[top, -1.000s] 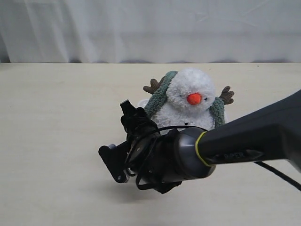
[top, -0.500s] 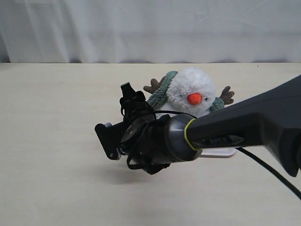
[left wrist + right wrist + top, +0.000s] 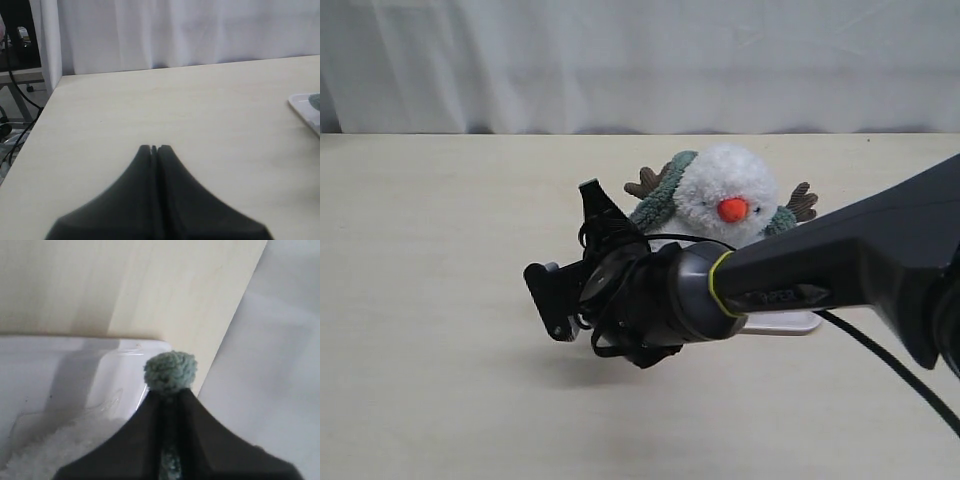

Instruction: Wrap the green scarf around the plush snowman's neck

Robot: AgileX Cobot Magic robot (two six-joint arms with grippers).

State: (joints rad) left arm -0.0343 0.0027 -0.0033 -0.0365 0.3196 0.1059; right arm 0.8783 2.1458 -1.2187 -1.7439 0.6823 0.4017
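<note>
The plush snowman (image 3: 725, 195) sits upright on a white tray, orange nose facing the camera. The green scarf (image 3: 662, 198) runs behind its head and down both sides; its right part (image 3: 780, 220) shows beside the cheek. My right arm reaches across in front of the snowman's body and hides it. The right gripper (image 3: 170, 390) is shut on one fuzzy end of the scarf (image 3: 170, 371), above the tray's corner. In the exterior view its fingertips are hard to make out among the black wrist parts (image 3: 610, 240). My left gripper (image 3: 154, 148) is shut and holds nothing, over bare table.
The white tray (image 3: 790, 322) lies under the snowman; its corner shows in the right wrist view (image 3: 100, 365) and in the left wrist view (image 3: 302, 107). A white curtain hangs behind the table. The table's left edge (image 3: 45, 107) drops off toward cables and a stand.
The right arm has moved a little toward the back with the scarf end in it, covering more of the snowman's body. It has barely moved in the last half second.
</note>
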